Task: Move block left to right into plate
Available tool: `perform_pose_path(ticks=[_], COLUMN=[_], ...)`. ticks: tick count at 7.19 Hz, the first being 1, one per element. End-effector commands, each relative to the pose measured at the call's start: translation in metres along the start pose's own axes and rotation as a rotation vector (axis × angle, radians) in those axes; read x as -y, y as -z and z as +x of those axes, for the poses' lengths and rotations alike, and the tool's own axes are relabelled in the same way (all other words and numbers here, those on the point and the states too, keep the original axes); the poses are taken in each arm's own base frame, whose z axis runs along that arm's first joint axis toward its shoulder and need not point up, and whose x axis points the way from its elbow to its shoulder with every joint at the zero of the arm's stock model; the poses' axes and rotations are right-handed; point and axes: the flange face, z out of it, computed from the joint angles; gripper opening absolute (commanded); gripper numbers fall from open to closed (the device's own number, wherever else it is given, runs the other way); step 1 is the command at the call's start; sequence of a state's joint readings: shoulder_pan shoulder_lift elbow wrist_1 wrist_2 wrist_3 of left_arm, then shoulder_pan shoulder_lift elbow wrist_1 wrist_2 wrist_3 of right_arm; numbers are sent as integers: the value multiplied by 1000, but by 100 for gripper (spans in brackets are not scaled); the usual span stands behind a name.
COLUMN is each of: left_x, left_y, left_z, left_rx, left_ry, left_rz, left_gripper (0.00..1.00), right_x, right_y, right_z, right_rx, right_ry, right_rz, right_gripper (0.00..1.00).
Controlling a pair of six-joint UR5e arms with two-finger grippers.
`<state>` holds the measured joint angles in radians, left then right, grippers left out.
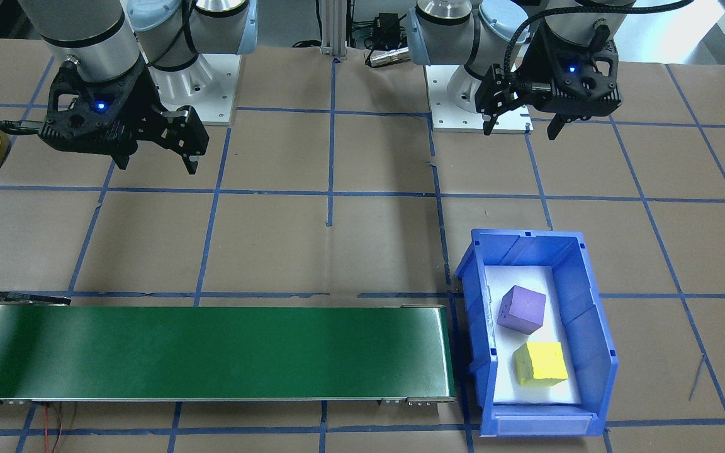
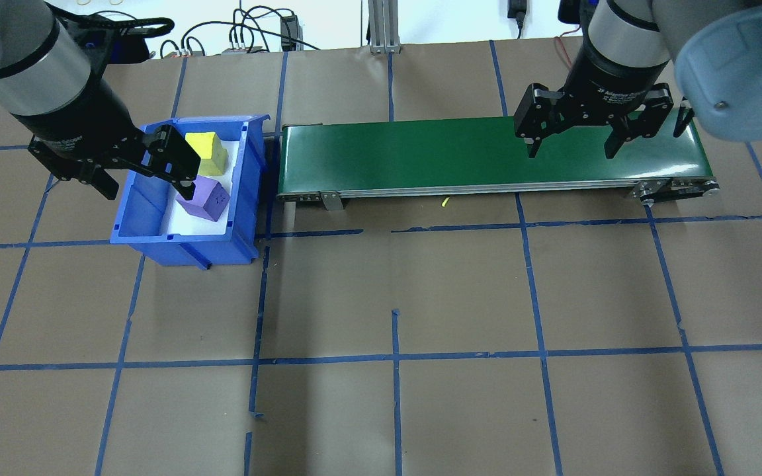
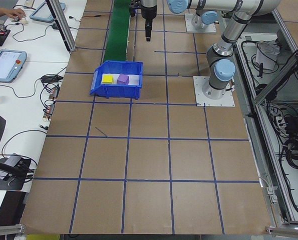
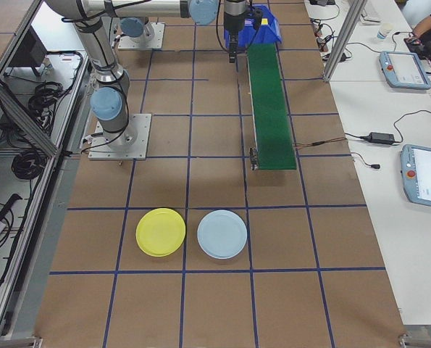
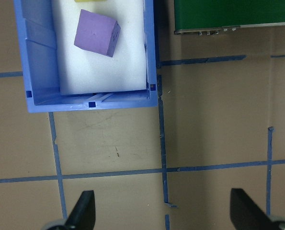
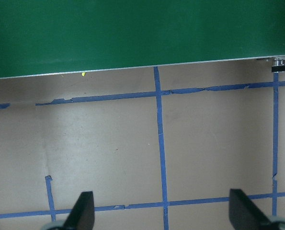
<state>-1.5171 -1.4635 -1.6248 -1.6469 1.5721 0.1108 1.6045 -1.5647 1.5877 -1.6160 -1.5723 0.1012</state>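
Plate (image 4: 161, 232) shows whole only in exterior right, beside pale-blue plate (image 4: 222, 234).

Legible markings: one item only. White lettering on the black wrist band of the right gripper (image 2: 573, 142), overhead view, above the far right end of the green conveyor belt (image 2: 421, 149); the first line reads roughly "2F Adaptive", the rest too small to make out. Screens of the handheld tablets (image 4: 424, 174) beside the counter: content unreadable. No other text, numbers or signs can be read.
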Motion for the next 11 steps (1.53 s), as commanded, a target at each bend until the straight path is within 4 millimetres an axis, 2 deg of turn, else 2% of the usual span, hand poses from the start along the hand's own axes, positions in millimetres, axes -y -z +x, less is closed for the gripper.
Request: perform_pose_path(ticks=[1,2,3,4,5,6,7,8,9,11], left_x=[0,0,4,32,77,118,156,181,186,188], left_y=[1,0,2,-8,-35,-75,-120,-150,-174,-223], left_z=[0,0,-8,-25,-38,-52,-68,-94,-117,-119], left_rx=[1,-1,1,7,2,-3,6,10,-2,-23], left_ry=[0,2,12,-30,-29,-21,-12,-35,-30,-15], left_rz=[3,2,7,16,6,-24,15,30,0,-40], left_gripper=[100,100,100,100,100,100,100,100,100,100], right_x=[0,0,0,0,0,1,1,0,1,0], right_y=[-1,-1,-1,-1,-1,-1,-1,-2,-1,-2], right_z=[0,0,0,0,1,1,1,1,1,1], right_rx=[0,0,0,0,0,0,0,0,0,0], right_ry=[-2,0,0,-2,-2,-2,-2,-2,-2,-3], right_rz=[-1,-1,-1,-1,-1,-2,-2,-4,-2,-4], right_gripper=[100,100,100,100,100,100,100,100,100,100])
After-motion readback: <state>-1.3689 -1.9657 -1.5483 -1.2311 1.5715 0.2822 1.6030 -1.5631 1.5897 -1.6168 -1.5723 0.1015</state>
